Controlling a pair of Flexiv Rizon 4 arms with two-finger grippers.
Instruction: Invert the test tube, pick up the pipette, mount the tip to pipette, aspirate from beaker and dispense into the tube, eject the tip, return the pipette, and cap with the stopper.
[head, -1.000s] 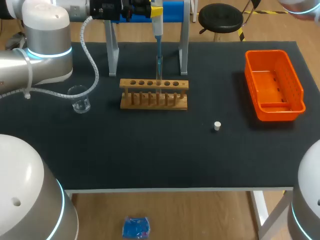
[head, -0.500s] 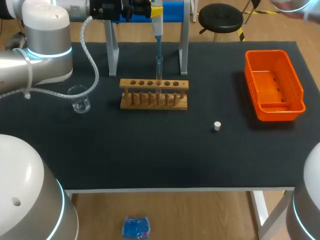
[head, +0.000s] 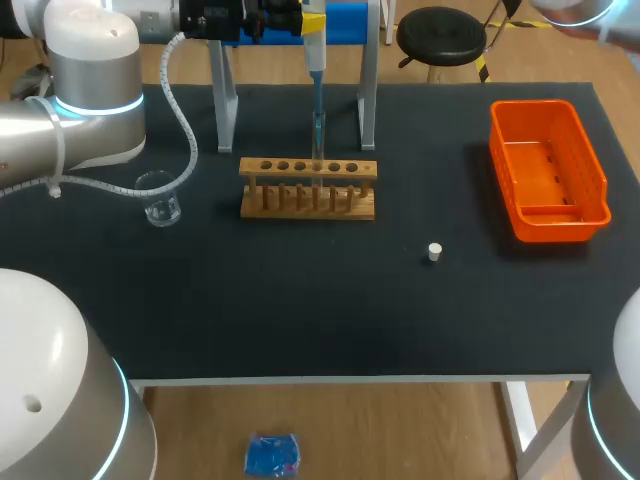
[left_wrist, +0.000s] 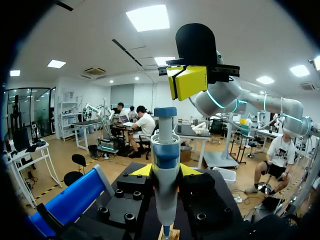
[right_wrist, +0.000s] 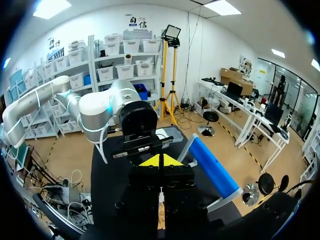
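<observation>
**Black table** (head: 300, 310): carries every item below.

**Left arm** (head: 90, 90): enters from the left and runs along the far edge toward the middle.

**Right arm** (left_wrist: 260, 102): seen from the left wrist view, it comes in high over the table.

**Metal stand** (head: 225, 105): 2 legs at the far edge, just behind the rack.

**Orange bin** (head: 500, 150): far right of the table, well apart from the rack.

**Wooden rack** (head: 308, 200): at the far middle, between the stand's legs and slightly nearer the robot.

**Left gripper** (left_wrist: 166, 171): its 2 yellow fingers are clamped on the pipette's body from both sides.

**Right gripper** (right_wrist: 160, 161): hangs directly above the pipette's top, not touching it. Its yellow tips are pressed together with nothing between them.

**Pipette** (head: 315, 50): held upright over the rack, with its blue plunger end uppermost.

**Beaker** (head: 160, 200): clear glass, left of the rack and apart from it.

**Test tube** (head: 319, 135): stands upright in 1 of the rack's holes. The pipette's thin tip (head: 318, 105) reaches down into its mouth.

**White stopper** (head: 434, 252): alone on the bare table, nearer the robot than the rack, between the rack and the bin.
</observation>
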